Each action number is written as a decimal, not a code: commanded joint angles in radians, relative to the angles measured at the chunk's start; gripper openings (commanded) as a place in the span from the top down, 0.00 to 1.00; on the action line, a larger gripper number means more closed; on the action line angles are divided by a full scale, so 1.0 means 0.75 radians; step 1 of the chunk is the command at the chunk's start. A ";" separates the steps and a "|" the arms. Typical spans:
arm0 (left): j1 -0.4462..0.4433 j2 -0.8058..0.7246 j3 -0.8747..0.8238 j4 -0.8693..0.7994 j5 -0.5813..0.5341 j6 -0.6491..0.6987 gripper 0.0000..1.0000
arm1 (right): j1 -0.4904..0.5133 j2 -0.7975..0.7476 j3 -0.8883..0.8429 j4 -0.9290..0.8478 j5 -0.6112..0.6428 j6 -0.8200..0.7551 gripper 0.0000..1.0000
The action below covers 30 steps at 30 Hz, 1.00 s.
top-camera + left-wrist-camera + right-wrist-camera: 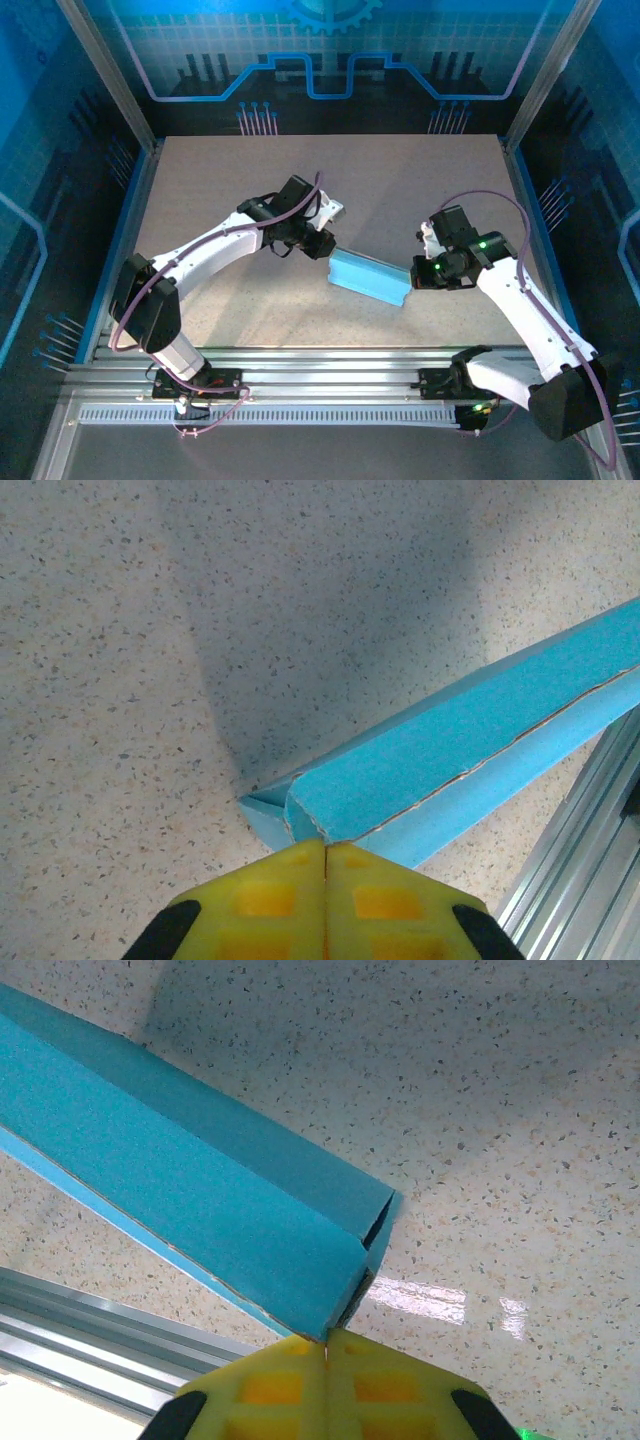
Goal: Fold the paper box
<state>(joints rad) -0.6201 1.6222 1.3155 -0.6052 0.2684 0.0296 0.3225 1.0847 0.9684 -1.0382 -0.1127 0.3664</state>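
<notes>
The paper box (368, 277), a light blue form of thin cardboard, has already been brought into a long, closed sleeve. Its long seam is seen running the whole length of the body in the left wrist view (450, 750). The main folds are therefore judged to be done. At the end seen in the right wrist view (200, 1190) a dark slit is left open. At the other end a small flap is seen standing proud of the corner, so the end closures are judged to remain.

The paper box is placed over the speckled grey table (250, 180), a little right of its centre and toward the near edge. It runs slantwise from the middle toward the near right corner, and is spanned between the two tools.

The left gripper (326, 247) is set at the box's far-left end. Its yellow fingers (270, 900) are pressed together, with the seam's end met at their tips.

The right gripper (413, 277) is set at the near-right end. Its fingers (380, 1385) are likewise pressed together, and a corner edge of the box appears to be nipped between them.
</notes>
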 commanded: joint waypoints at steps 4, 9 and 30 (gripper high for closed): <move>-0.009 0.017 0.096 -0.110 0.001 0.013 0.99 | 0.025 0.002 -0.010 -0.027 -0.001 0.017 0.92; -0.008 0.010 0.117 -0.156 0.004 0.022 1.00 | 0.039 -0.004 -0.005 -0.028 0.034 0.024 0.92; -0.009 -0.058 -0.030 -0.040 -0.016 -0.077 1.00 | 0.184 -0.035 0.030 0.045 0.238 0.076 0.76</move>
<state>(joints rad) -0.6220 1.6093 1.3102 -0.6857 0.2584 -0.0006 0.4507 1.0767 0.9718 -1.0027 0.0502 0.4183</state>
